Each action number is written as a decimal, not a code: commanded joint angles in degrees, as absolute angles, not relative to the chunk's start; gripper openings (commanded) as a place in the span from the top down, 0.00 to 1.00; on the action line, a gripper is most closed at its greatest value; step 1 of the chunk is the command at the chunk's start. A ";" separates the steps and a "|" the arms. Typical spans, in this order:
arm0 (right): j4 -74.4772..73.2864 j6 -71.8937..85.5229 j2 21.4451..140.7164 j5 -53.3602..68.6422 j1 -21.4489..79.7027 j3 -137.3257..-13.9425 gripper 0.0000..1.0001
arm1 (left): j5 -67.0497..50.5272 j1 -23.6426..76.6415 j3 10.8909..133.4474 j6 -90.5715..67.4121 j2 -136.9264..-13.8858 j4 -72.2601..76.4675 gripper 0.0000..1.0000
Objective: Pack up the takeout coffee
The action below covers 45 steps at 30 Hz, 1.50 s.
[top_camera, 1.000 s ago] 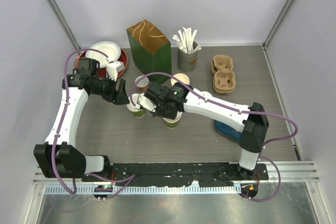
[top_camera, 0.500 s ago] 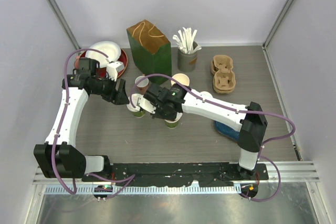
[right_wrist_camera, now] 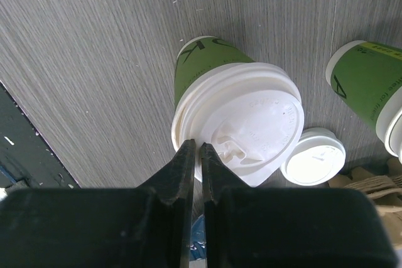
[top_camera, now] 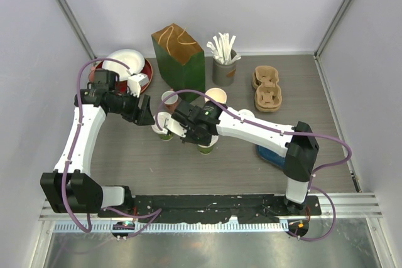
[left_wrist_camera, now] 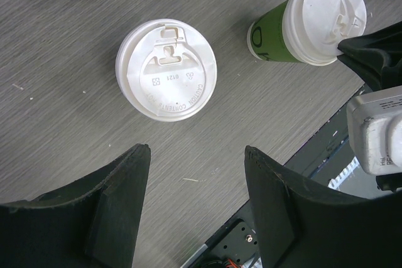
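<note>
Lidding stage, little movement, nothing packed yet.
Top: right gripper at right cup, its elbow edged left in the last sec. Left gripper beside left cup. Cups unmoved mid surface, bag behind. L wrist: left gripper open above left cup's lid. R wrist: right gripper closed, tips touching right cup's lid rim; grip unconfirmed.

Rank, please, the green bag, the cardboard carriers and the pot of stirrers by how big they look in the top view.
1. Green bag, clearly largest, though standing tall, nearer the camera.
2. Cardboard carriers and pot of stirrers look about alike; unranked.
</note>
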<state>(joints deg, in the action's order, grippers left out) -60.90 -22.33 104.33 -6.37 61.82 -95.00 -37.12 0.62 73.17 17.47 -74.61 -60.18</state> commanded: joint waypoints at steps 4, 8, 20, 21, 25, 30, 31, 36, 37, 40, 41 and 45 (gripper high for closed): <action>-61.35 -21.88 103.80 -6.59 62.05 -97.38 0.93 | -37.70 0.35 73.30 18.46 -73.65 -60.47 0.34; -61.52 -21.88 103.80 -5.63 62.14 -97.12 0.91 | -37.79 0.35 73.48 18.46 -73.56 -60.38 0.34; -61.17 -21.45 104.59 -4.31 62.14 -96.24 0.79 | -37.62 0.35 73.48 18.63 -73.56 -60.56 0.34; -61.08 -21.45 104.59 -4.22 62.14 -96.33 0.78 | -37.62 0.35 73.48 18.63 -73.48 -60.64 0.34; -60.91 -21.27 104.41 -4.13 62.14 -96.33 0.72 | -37.53 0.35 73.30 18.63 -73.39 -60.64 0.34; -60.82 -21.01 103.54 -4.04 62.14 -96.77 0.69 | -37.53 0.35 73.56 18.72 -73.48 -60.73 0.34; -60.82 -21.01 103.36 -4.04 62.14 -97.03 0.68 | -37.53 0.35 73.65 18.63 -73.48 -60.82 0.34; -60.47 -20.48 100.47 -2.82 62.05 -98.61 0.56 | -38.76 0.35 74.88 18.63 -73.48 -61.96 0.33; -60.03 -20.30 99.68 -2.64 62.05 -98.79 0.54 | -39.46 0.35 75.58 18.63 -73.48 -62.40 0.32; -58.10 -19.16 96.07 -1.67 62.05 -98.61 0.49 | -40.86 0.44 77.25 18.46 -73.65 -63.37 0.28; -56.70 -18.81 95.19 -1.15 61.96 -98.44 0.45 | -41.65 0.61 77.69 18.46 -73.74 -63.89 0.27; -50.46 -15.04 89.92 4.29 58.99 -93.63 0.46 | -42.10 4.29 79.89 16.44 -74.44 -63.90 0.25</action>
<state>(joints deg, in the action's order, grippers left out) -58.35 -19.07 97.84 -1.21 61.36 -95.57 -39.13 1.26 76.34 18.17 -74.61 -63.16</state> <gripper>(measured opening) 0.569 0.751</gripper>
